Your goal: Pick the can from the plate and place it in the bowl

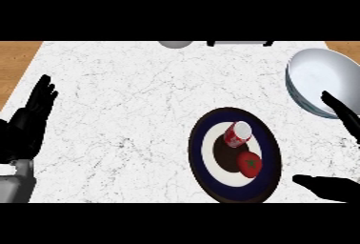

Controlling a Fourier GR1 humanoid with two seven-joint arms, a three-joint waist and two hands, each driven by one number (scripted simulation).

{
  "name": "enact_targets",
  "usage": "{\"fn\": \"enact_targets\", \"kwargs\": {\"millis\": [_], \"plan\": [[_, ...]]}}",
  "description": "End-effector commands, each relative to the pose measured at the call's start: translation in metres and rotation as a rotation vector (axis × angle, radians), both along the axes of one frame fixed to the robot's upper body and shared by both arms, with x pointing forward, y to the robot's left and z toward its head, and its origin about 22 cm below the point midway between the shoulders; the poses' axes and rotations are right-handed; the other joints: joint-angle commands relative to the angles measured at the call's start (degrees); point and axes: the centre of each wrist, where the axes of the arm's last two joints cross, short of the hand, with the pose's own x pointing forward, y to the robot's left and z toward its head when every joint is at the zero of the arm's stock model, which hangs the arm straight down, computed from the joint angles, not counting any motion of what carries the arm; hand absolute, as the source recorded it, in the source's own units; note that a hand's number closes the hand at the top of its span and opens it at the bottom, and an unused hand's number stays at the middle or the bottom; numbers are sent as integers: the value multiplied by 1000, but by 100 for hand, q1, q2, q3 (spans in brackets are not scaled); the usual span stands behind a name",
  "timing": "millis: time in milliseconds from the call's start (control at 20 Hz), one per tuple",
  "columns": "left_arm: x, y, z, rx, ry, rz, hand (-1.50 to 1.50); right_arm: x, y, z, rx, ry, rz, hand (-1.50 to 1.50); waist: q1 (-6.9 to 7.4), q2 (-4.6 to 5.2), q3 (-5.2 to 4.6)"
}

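A red and white can (237, 134) lies on a round plate (204, 164) with a dark blue rim, a white ring and a dark centre. Beside the can, toward the front, sits a red tomato (249, 163). A pale grey bowl (320, 76) stands at the far right of the counter. My right hand (330, 187) is open just right of the plate, its thumb low near the plate's rim and its fingers (342, 112) reaching up across the bowl's near edge. It touches neither the can nor the plate. My left hand (28, 121) rests open at the left edge, fingers up.
The white marble counter (126, 95) spreads between my hands. Wooden surface (17, 57) shows past its left and right far corners. A grey rounded object (175, 44) and a dark-edged fixture (239, 43) sit at the far edge.
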Motion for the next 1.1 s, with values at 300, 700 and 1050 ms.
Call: {"fn": "enact_targets", "kwargs": {"millis": [300,700,1050], "plan": [[5,-8,6,6,-16,-25,0,51,21,58,-283,256,48,-150,158,29,-8],[8,-13,-4,10,-2,-17,0,98,59,43,-376,500,149,-150,92,24,-1],[5,-18,-3,5,-9,-7,0,130,81,15,-466,672,202,-150,96,16,2]]}}
